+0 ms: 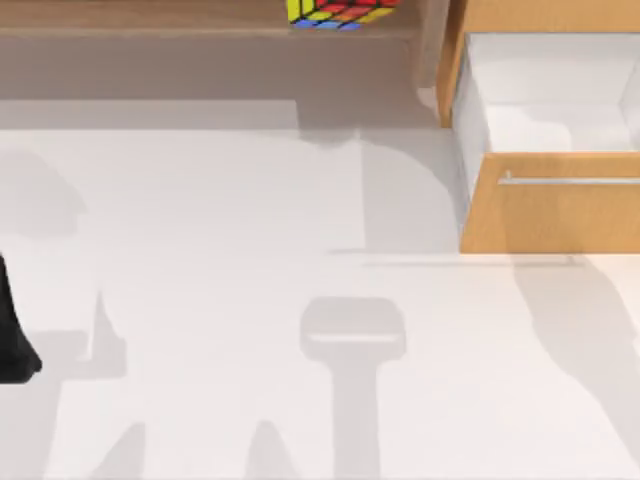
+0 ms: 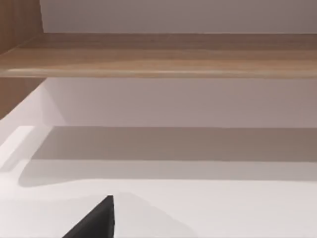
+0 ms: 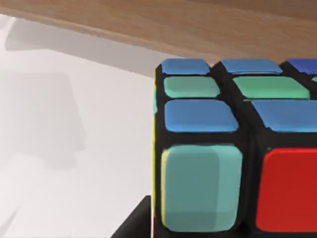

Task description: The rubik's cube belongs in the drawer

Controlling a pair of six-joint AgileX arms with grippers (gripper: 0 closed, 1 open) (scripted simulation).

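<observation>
R gripper [image 3: 131, 225] right against rubik's cube [image 3: 233, 148]; opening unclear.

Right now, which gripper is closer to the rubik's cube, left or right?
Right. The right wrist view has the rubik's cube looming right before that gripper's camera. The left arm sits at the table's left edge, far from the cube up by the shelf.

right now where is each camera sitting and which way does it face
Top view: above the table, looking down; cube in front of the shelf, open drawer at right, left arm at the left edge.
Left wrist view: low over the table, facing the shelf; a dark end effector tip.
Right wrist view: close up to the cube, shelf behind.
Shared: top and right wrist views both show the cube.
</observation>
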